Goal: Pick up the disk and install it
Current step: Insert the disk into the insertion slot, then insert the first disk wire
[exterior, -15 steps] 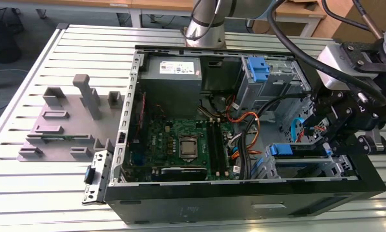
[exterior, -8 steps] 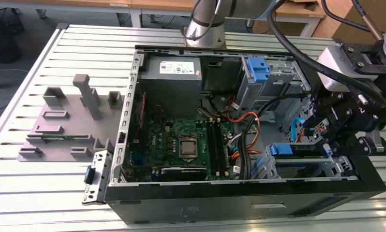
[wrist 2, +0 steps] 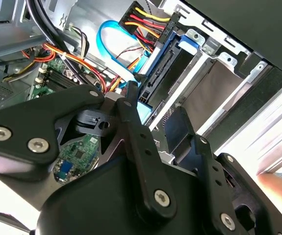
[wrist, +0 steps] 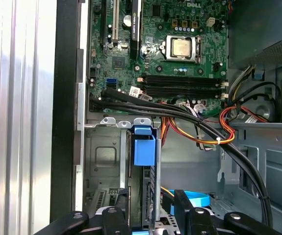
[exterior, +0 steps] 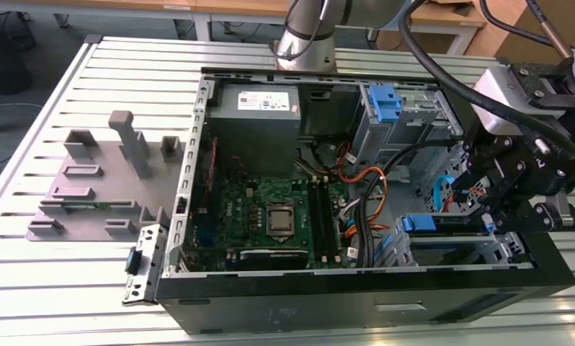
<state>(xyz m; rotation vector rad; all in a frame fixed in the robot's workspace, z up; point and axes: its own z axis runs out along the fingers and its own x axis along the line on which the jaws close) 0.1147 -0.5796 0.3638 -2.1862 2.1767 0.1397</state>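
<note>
The disk point(exterior: 443, 224) stands on edge in the lower drive bay point(exterior: 460, 252) at the front corner of the open computer case, on the exterior view's right. Its blue carrier tab point(wrist: 144, 147) sticks up above the bay's metal wall. In the first wrist view my gripper point(wrist: 150, 218) straddles the disk's thin edge point(wrist: 148, 196), with a gap showing between the drive and one finger point(wrist: 182, 210). The second wrist view has the disk's connector end point(wrist 2: 161, 73) just beyond the black fingertips point(wrist 2: 131, 98). The gripper point(exterior: 489, 209) hangs over the bay, open.
A grey power-supply box point(exterior: 253, 108) sits at the case's back. The green motherboard point(exterior: 268, 216) fills the middle. Black and orange cables point(wrist: 194, 122) run close past the bay. A bare blue bracket point(exterior: 384, 101) sits in the upper cage. A grey fixture point(exterior: 95, 180) stands on the table.
</note>
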